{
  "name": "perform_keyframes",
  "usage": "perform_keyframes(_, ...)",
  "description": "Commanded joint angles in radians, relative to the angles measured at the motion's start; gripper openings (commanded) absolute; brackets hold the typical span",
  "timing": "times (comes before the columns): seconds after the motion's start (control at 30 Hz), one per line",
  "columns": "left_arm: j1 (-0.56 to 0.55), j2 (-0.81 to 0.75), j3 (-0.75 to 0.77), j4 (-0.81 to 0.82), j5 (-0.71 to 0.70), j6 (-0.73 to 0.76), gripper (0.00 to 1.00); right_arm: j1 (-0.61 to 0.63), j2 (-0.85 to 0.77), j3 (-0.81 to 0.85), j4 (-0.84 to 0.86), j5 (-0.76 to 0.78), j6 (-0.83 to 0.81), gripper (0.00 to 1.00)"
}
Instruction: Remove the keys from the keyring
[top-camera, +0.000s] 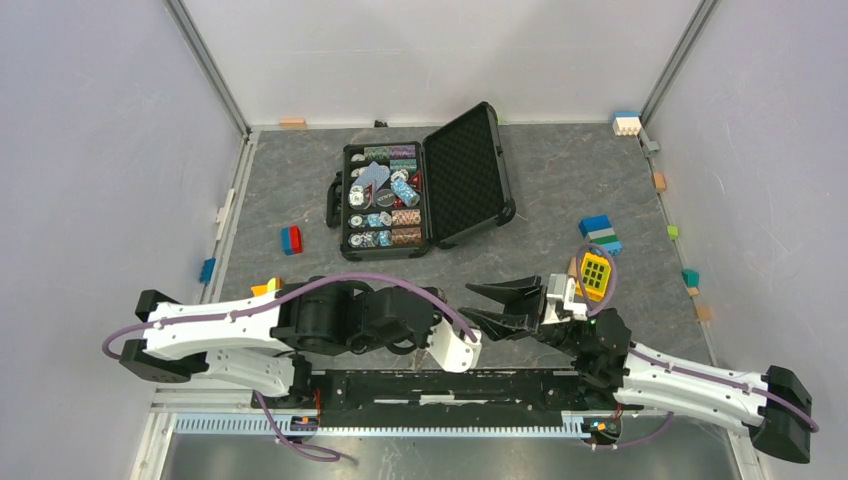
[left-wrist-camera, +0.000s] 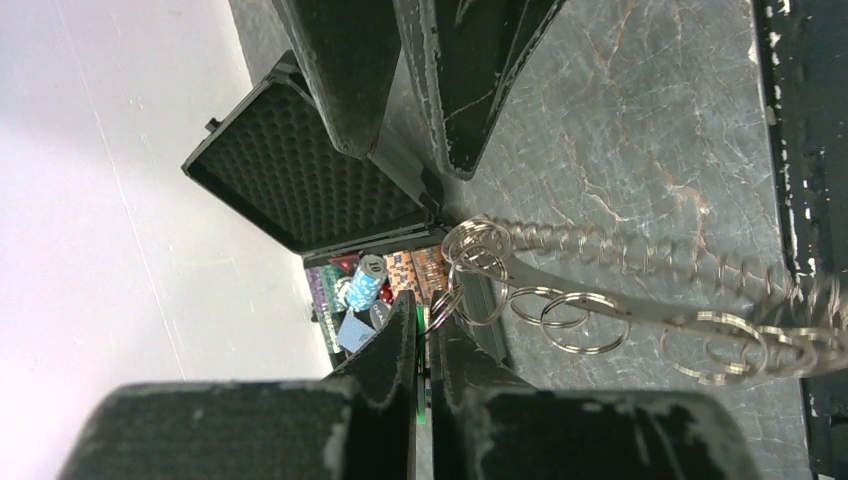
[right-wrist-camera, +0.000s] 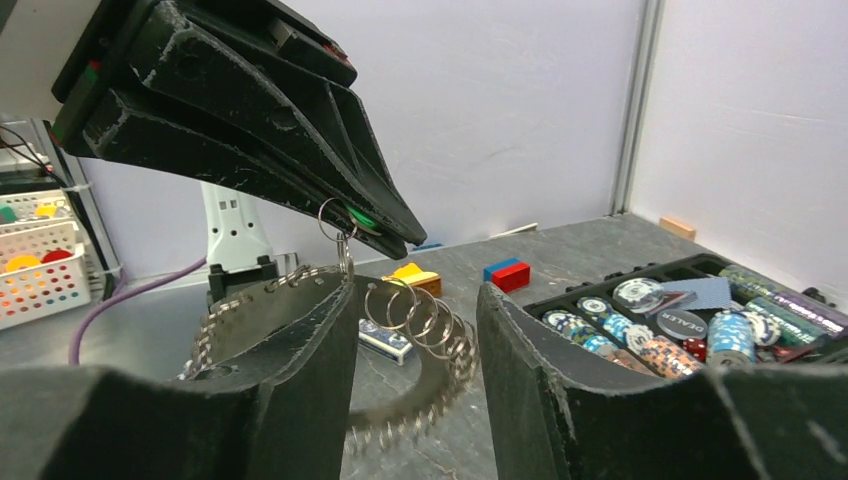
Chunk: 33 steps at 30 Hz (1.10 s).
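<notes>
The keyring (left-wrist-camera: 640, 310) is a thin silver hoop. It carries several small split rings (right-wrist-camera: 415, 315), which line it like a blurred coil. My left gripper (left-wrist-camera: 428, 318) is shut on the green tag (left-wrist-camera: 420, 395) of one key. The tag's small ring (right-wrist-camera: 338, 222) links it to the hoop, which hangs from it. The left gripper also shows in the right wrist view (right-wrist-camera: 378, 228), coming from the upper left. My right gripper (right-wrist-camera: 418, 290) is open, its fingertips just short of the hoop. In the top view the right gripper (top-camera: 490, 308) points left, and the left arm hides keys and hoop.
A black case (top-camera: 340, 215) of poker chips lies open behind the grippers, its foam lid (top-camera: 465, 175) tipped right. A red-blue block (top-camera: 291, 239), a yellow-orange block (top-camera: 265, 287), a yellow toy (top-camera: 596, 273) and blue-green blocks (top-camera: 600, 232) lie around. A small card pack (right-wrist-camera: 385, 340) lies under the hoop.
</notes>
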Motion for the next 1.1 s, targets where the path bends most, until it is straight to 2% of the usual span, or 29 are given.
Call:
perform_keyframes(0.0,-0.006,0.020,0.054,0.043,-0.086,-0.066,0.02,0.000,-0.044,0.033,-0.080,0.031,-0.030,0.55)
perform_keyframes(0.23,-0.006,0.110,0.143,-0.068,-0.154,-0.147,0.02,0.001,-0.032,0.024,-0.051,-0.004,0.059,0.72)
perform_keyframes(0.53,-0.004,0.138,0.163,-0.079,-0.199,-0.201,0.02,0.002,-0.010,0.015,-0.024,0.019,0.122,0.98)
perform_keyframes(0.7,-0.004,0.150,0.170,-0.078,-0.205,-0.202,0.02,0.001,0.027,0.008,-0.009,0.067,0.143,0.98)
perform_keyframes(1.07,-0.005,0.148,0.166,-0.079,-0.194,-0.208,0.02,0.004,0.137,0.002,0.159,-0.012,0.215,0.98)
